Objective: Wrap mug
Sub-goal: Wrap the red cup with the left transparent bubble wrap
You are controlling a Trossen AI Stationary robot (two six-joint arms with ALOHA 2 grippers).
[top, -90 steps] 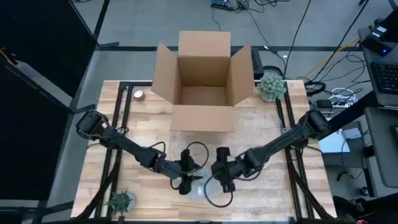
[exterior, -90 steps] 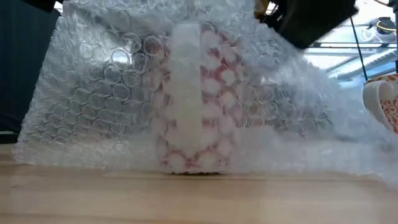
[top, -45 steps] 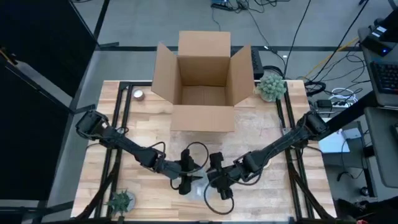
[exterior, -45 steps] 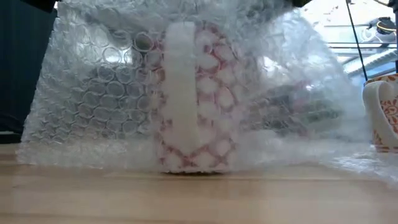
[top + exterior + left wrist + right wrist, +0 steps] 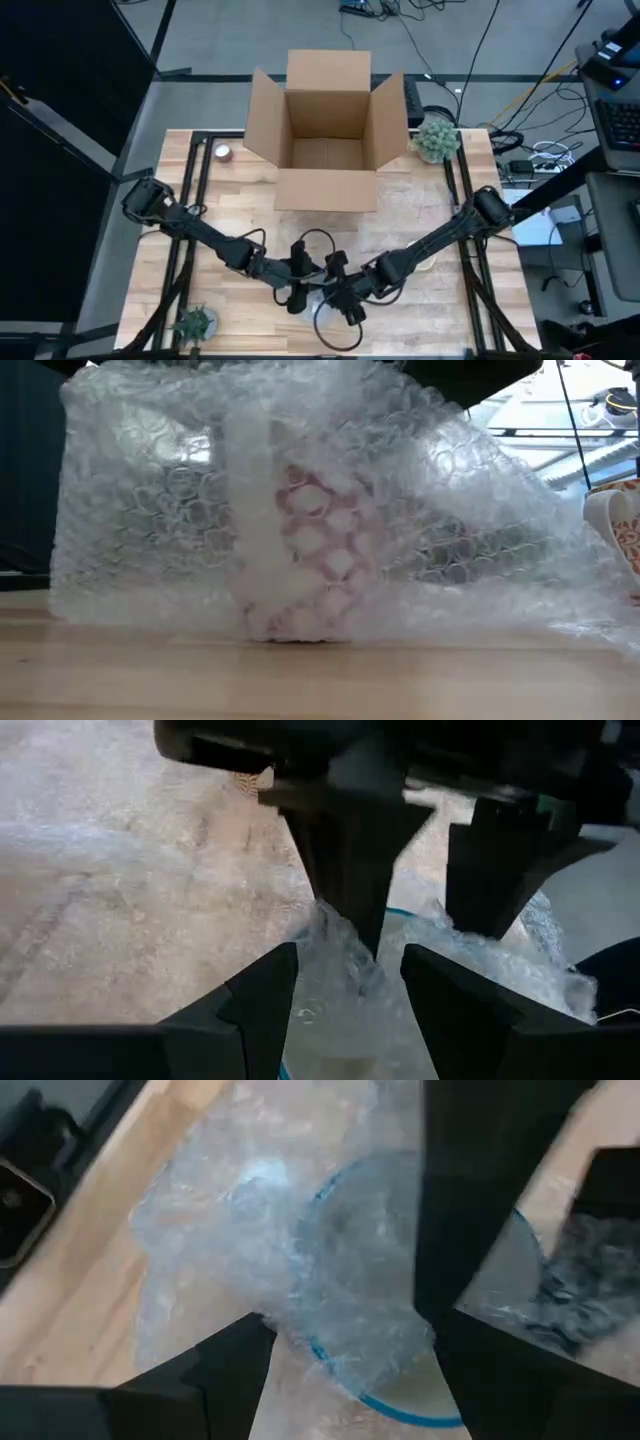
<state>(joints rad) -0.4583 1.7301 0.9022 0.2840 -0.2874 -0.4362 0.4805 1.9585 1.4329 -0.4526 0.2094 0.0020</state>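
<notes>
The mug (image 5: 305,550) is standing upright near the front edge of the worktop (image 5: 440,310), between the two arms, and the bubble wrap (image 5: 480,530) is lying over it and around it like a loose tent. Through the wrap its red and white pattern is showing, and in the right wrist view its blue rim is visible from above.

The left end effector (image 5: 298,291) is sitting just beside the mug on its left. In the left wrist view its fingers are spread, with a crumpled fold of wrap lying between them, so I judge it is steadying the sheet and not pinching it firmly. The right end effector (image 5: 340,292) is reaching over the mug from the right, touching or almost touching the left one. Its fingers are also spread, one on each side of the wrap.

The step in hand, as I judge it, is folding the right side of the sheet across the mug. To do it well, the right arm should be carrying the wrap over the top slowly and low, while the left one is holding the other edge down, so the mug is not tipping and the sheet is not springing back.
</notes>
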